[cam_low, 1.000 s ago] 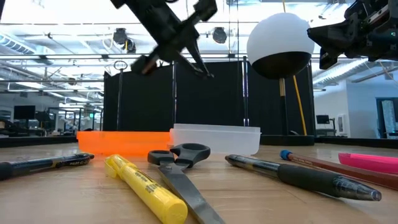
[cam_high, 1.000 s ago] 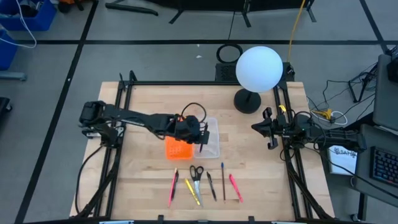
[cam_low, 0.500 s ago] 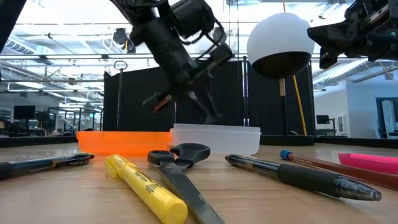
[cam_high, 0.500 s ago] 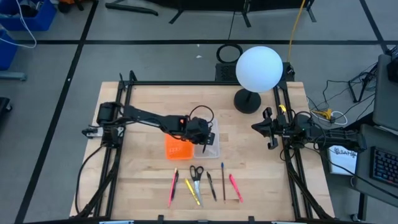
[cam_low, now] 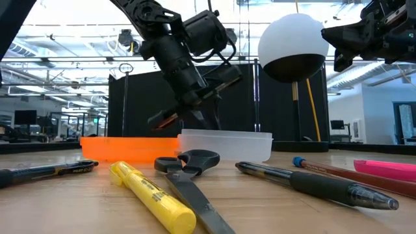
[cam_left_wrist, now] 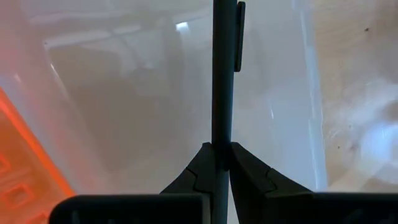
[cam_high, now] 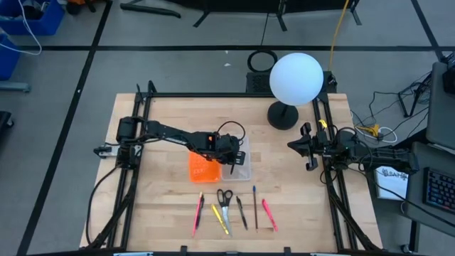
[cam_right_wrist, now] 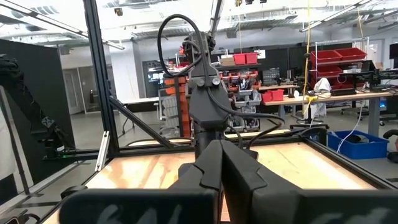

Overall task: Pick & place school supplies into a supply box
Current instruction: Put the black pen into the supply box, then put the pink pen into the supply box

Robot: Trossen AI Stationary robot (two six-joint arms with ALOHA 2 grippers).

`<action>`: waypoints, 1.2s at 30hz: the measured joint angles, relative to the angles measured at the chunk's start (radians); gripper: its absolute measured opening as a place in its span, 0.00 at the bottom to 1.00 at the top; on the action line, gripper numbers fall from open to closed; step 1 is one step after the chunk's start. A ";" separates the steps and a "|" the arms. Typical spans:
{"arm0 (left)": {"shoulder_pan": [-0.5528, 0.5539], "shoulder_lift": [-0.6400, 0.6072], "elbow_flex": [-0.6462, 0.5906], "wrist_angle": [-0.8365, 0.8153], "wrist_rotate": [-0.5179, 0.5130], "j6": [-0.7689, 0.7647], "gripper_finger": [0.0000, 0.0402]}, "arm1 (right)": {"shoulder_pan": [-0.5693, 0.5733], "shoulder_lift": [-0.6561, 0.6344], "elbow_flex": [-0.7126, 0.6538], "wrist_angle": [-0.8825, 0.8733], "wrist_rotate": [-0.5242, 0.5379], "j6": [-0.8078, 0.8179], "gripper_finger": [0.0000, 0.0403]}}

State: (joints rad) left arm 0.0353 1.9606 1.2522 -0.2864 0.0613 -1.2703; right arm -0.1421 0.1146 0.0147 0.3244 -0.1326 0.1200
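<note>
My left gripper [cam_high: 227,151] hangs over the clear supply box [cam_high: 239,162] and is shut on a dark pen [cam_left_wrist: 221,87]. The box rests flat on the table, and an orange perforated piece [cam_high: 202,169] lies against its left side. In the low view my left gripper [cam_low: 207,120] is just above the box [cam_low: 225,144]. On the near part of the table lie a pink pen [cam_high: 198,213], a yellow highlighter [cam_high: 220,220], scissors [cam_high: 225,198], a black pen [cam_high: 242,212], a pencil [cam_high: 255,207] and a pink marker [cam_high: 268,214]. My right gripper [cam_high: 307,146] waits, shut and empty, raised at the table's right edge. My left gripper pinches the pen's shaft [cam_left_wrist: 221,138] between its two fingers [cam_left_wrist: 200,167], well below the clip [cam_left_wrist: 239,37]. The fingers come from above, pointing down, and lie across the pen. The pen is lifted clear, over the inside of the box.
A white globe lamp [cam_high: 296,78] stands on its dark base [cam_high: 282,115] at the far right of the table. Black frame rails [cam_high: 142,135] run along the table's left and right edges. In the low view the scissors [cam_low: 188,166] and highlighter [cam_low: 153,195] lie nearest.
My left gripper has gone down and a little toward the table's right edge, from higher above the supply box to just over it, and has tipped more downward. It has kept the pen in its hold all the while.
</note>
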 joint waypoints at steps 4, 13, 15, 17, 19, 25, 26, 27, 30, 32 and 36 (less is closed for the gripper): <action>-0.002 0.000 0.000 0.001 -0.001 -0.010 0.13 | 0.000 0.000 0.000 0.000 0.000 0.000 0.00; -0.017 0.000 0.000 0.007 -0.007 -0.015 0.32 | 0.000 0.000 0.000 -0.001 -0.002 0.000 0.00; -0.017 -0.012 0.000 0.022 -0.001 0.023 0.34 | 0.000 0.000 0.000 -0.001 -0.002 0.000 0.00; -0.017 -0.041 0.000 0.070 0.028 0.095 0.35 | 0.000 0.000 0.000 -0.002 -0.002 0.000 0.00; -0.017 -0.103 0.000 0.081 0.043 0.179 0.35 | 0.000 0.000 0.000 -0.004 -0.003 0.000 0.00; -0.095 -0.438 0.000 -0.035 -0.159 0.508 0.35 | 0.000 0.007 0.000 -0.007 -0.003 0.000 0.00; -0.124 -0.505 0.000 -0.083 -0.249 0.550 0.35 | 0.000 0.009 0.000 -0.005 -0.003 0.000 0.00; -0.157 -0.568 0.001 -0.131 -0.352 0.587 0.35 | 0.000 0.009 0.000 -0.005 -0.003 0.000 0.00; -0.255 -0.734 -0.014 -0.252 -0.570 0.662 0.34 | 0.000 0.010 0.000 -0.001 -0.002 0.000 0.00; -0.305 -0.823 -0.047 -0.279 -0.605 0.718 0.32 | 0.000 0.010 0.000 0.006 0.001 -0.002 0.00; -0.404 -0.947 -0.191 -0.210 -0.587 0.882 0.20 | 0.000 0.010 0.000 0.013 0.002 -0.049 0.00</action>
State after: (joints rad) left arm -0.3690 1.0131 1.0611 -0.4959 -0.5255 -0.3887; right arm -0.1421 0.1249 0.0146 0.3370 -0.1308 0.0706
